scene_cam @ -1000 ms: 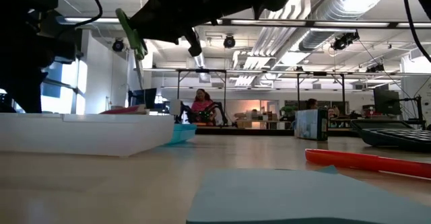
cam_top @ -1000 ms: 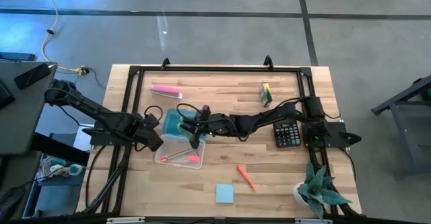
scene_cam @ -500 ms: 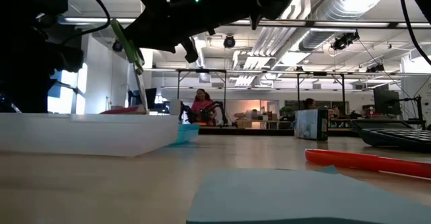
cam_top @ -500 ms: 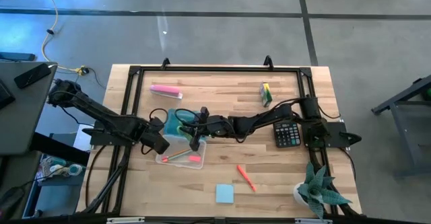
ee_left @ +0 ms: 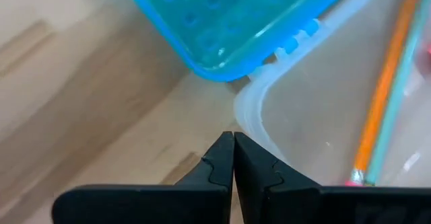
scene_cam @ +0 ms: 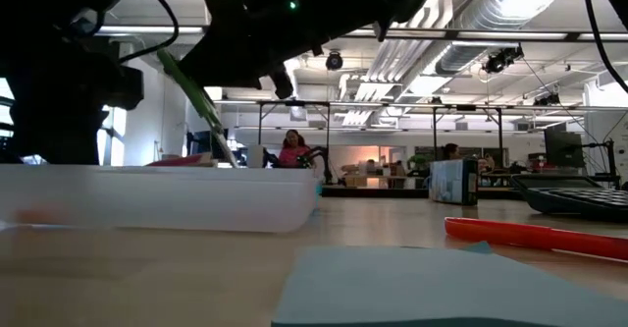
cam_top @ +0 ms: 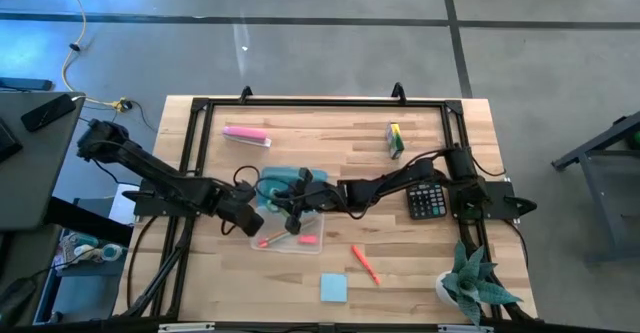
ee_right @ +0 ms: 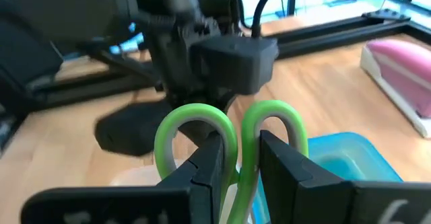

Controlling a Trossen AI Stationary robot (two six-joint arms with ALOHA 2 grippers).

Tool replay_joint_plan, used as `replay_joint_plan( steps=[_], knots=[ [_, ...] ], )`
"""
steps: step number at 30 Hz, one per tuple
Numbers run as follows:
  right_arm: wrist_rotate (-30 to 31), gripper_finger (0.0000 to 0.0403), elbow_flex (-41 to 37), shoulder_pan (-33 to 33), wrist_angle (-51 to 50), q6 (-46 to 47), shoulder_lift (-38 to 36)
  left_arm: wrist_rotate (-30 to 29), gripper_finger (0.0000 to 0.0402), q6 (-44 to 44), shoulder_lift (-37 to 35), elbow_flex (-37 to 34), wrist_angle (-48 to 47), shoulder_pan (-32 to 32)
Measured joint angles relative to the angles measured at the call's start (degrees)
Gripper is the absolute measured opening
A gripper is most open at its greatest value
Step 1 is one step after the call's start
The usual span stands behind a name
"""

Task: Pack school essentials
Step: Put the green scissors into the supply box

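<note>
A clear plastic box (cam_top: 287, 236) lies near the table's middle, with its blue lid (cam_top: 281, 181) open toward the far side. An orange pencil (ee_left: 381, 89) and a small red piece (cam_top: 309, 240) lie inside. My right gripper (cam_top: 296, 216) hangs over the box, shut on the green-handled scissors (ee_right: 196, 126). The scissors slant down into the box (scene_cam: 157, 197) in the low view. My left gripper (ee_left: 234, 142) is shut and low at the box's left corner. The orange-red pen (cam_top: 365, 264), the light-blue note pad (cam_top: 334, 288) and the green-yellow block (cam_top: 395, 139) lie on the table. My left gripper sets its shut fingertips (ee_left: 225, 150) against the outside of the box's rim (ee_left: 246, 113), at the corner below the lid's hinge. It comes in low from the table's left. The box rests flat on the table. My right gripper pinches the scissors where the two green handle loops meet (ee_right: 240, 143), one finger (ee_right: 205, 163) before each loop. It reaches in from the table's right. The scissors are lifted, tilted, with the blade end (scene_cam: 211, 121) pointing down into the box.
A pink case (cam_top: 245, 134) lies near the far left, a calculator (cam_top: 430, 199) on the right, and a spiky potted plant (cam_top: 474, 283) at the near right corner. A black frame runs round the tabletop. People show in the room beyond the table.
My left gripper has moved toward the table's right and near edge. The box and its lid have slid the same way ahead of it. My right gripper has shifted lower and a little nearer with the scissors, which now lean more steeply over the box.
</note>
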Motion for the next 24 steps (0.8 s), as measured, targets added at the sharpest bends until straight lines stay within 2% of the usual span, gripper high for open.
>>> replay_joint_plan(
  steps=[5, 19, 24],
  knots=[
    [-0.66, 0.006, -0.04, 0.88, -3.2, -1.43, 0.0, 0.6, 0.0, 3.83, 0.11, 0.02, 2.89, -0.02],
    [-2.68, 0.006, -0.04, 3.57, -7.71, -9.04, -0.02, -0.12, 0.0, 16.16, 0.02, 4.09, 1.76, -0.02],
    [-2.72, 0.006, -0.04, 3.81, -7.99, -12.33, -0.02, -2.41, 0.0, 17.58, 0.02, 4.09, 1.64, 0.43]
  ],
)
